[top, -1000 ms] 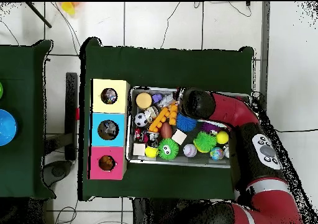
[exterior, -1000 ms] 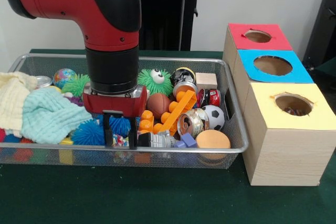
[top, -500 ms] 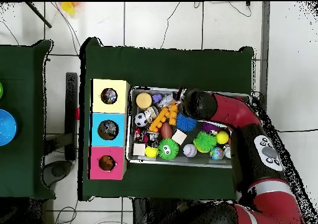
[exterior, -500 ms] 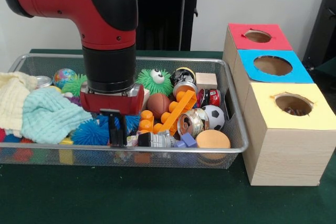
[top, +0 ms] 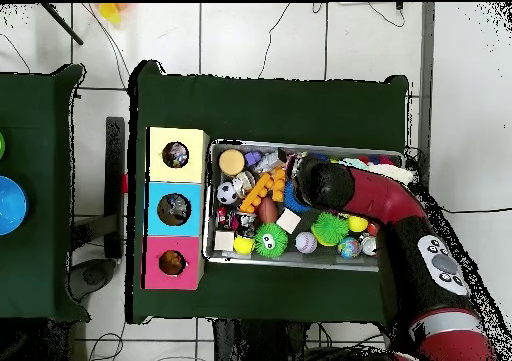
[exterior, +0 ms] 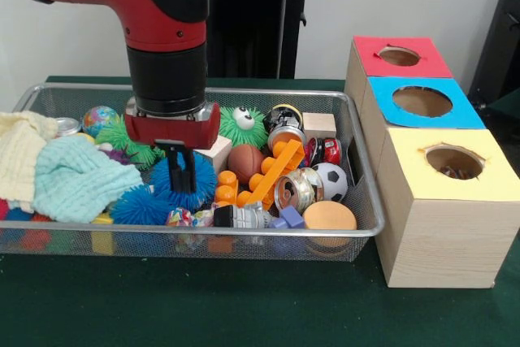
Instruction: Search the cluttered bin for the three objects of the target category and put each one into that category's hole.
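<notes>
"That blue spiky ball, is it held?"

"Doesn't look so. The hand has its two dark fingers pinched close together into the ball's top, and the ball sits down among the clutter in the wire bin, just beside the orange plastic blocks. I'd guess the hand points straight down because everything's packed tight round it."

"There's another blue one?"

"A second blue spiky ball, lower, on the ball's far side from the boxes, against the mint cloth. Green spiky ones sit behind: one with eyes, and a plain one."

"Where's it headed?"

"Nowhere yet. There are three boxes outside the bin on the green desk: yellow-topped nearest, then blue-topped, then red-topped. Which hole, if any, I can't tell."

"Anything in the way?"

"The blocks, a brown football, a can and a soccer ball all lie between the ball and the boxes, then the bin's wall. It'd need to rise clear first, I reckon."
</notes>
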Robot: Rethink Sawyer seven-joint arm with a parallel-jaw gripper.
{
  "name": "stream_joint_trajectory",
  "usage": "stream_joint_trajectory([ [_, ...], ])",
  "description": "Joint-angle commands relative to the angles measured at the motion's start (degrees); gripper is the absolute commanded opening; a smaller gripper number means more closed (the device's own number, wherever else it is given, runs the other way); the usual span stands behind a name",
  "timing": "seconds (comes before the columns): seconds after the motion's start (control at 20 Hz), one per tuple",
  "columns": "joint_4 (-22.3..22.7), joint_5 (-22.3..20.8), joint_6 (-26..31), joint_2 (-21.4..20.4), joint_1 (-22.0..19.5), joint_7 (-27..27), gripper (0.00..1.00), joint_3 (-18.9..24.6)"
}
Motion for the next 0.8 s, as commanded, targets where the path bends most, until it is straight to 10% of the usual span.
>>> stream_joint_trajectory([
  [0.05,7.3,0.3,0.8,-2.2,-0.4,5.1,0.0,1.8],
  [0.2,6.9,-0.4,-1.5,-0.8,-1.1,4.3,0.0,2.6],
  [0.25,6.7,-0.7,-2.5,-0.5,-1.0,4.3,1.0,2.6],
  [0.8,5.8,-1.2,-7.6,0.9,0.1,6.7,1.0,1.0],
])
